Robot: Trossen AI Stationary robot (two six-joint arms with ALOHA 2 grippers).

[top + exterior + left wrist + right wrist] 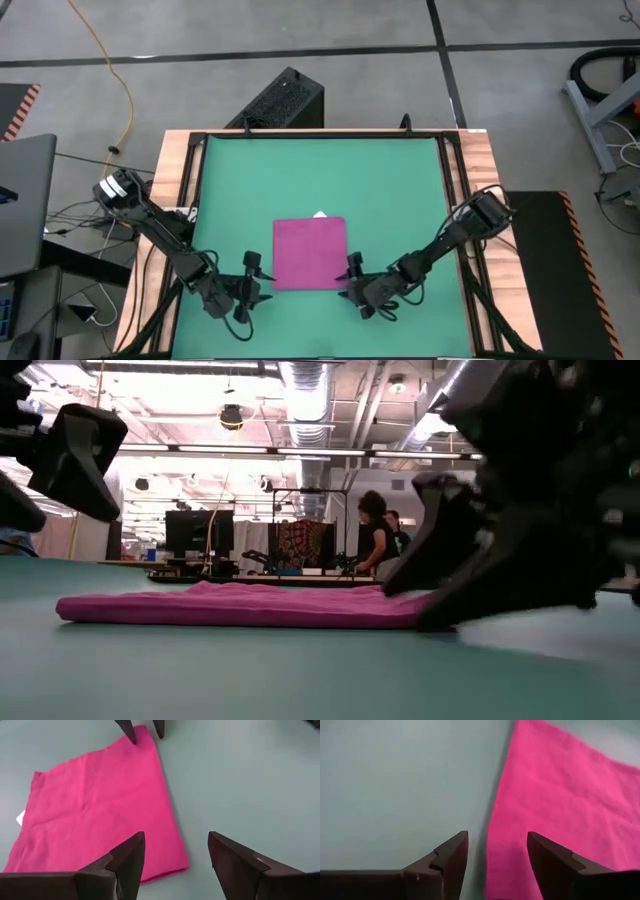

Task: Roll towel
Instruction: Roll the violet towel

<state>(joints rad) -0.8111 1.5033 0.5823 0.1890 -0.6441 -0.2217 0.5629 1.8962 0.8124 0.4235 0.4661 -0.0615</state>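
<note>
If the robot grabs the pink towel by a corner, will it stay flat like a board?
Probably not. The towel lies thin and soft on the green mat, its surface gently rumpled in the low view, so it would likely droop. It looks light, and a push would probably bunch it rather than slide it whole.

Light is even and bright from overhead: in the low view, ceiling strip lamps (300,452) glare white and the room behind is soft. The right gripper (440,550), close to the lens, is a blurred dark mass; the towel (240,605) beside it is sharper. Between the left gripper (175,855) fingers, the mat (240,785) shows only faint, soft shadow.
</note>
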